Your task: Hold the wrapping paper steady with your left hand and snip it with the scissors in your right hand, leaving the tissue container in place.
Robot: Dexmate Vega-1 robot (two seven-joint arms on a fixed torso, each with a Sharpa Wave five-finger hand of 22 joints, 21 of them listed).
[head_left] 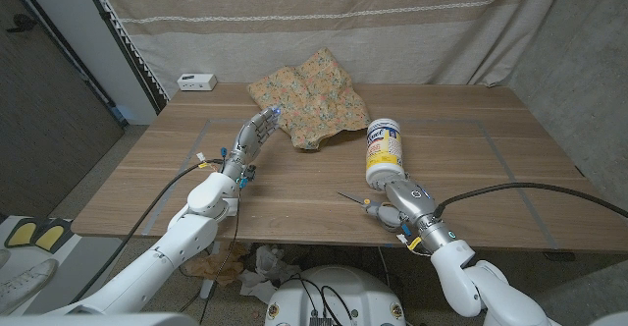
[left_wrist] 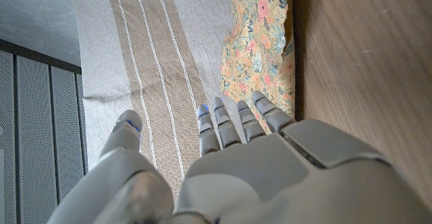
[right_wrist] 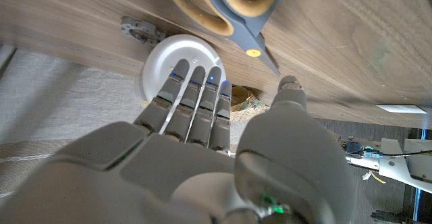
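Your left robot hand [head_left: 257,130] reaches forward over the table [head_left: 294,184] with its fingers straight and slightly apart, holding nothing. In the head view its fingertips [head_left: 274,112] sit at the near left edge of the wrapping paper [head_left: 312,100]; whether they touch the sheet cannot be told. In the left wrist view the same robot hand [left_wrist: 270,163] points its fingers [left_wrist: 237,119] toward the floral paper [left_wrist: 260,42], which lies along the table's far part in front of a striped curtain [left_wrist: 148,48].

Your right robot hand [head_left: 404,200] is low at the near right of the table, just in front of the tissue container [head_left: 385,151]. In the right wrist view its fingers [right_wrist: 192,102] are extended side by side, the thumb [right_wrist: 291,92] stands apart, and nothing is held. The scissors [head_left: 355,201] lie on the table just beside this robot hand, toward the table's middle; the wrist view shows their grey and tan handles [right_wrist: 226,8] beyond the fingertips, not gripped.

The tissue container lies on its side, white with a yellow label, between the right robot hand and the wrapping paper, near the paper's right corner. The wrapping paper is a crumpled, flower-printed sheet at the far middle of the table. A small white box [head_left: 196,81] rests at the far left corner.
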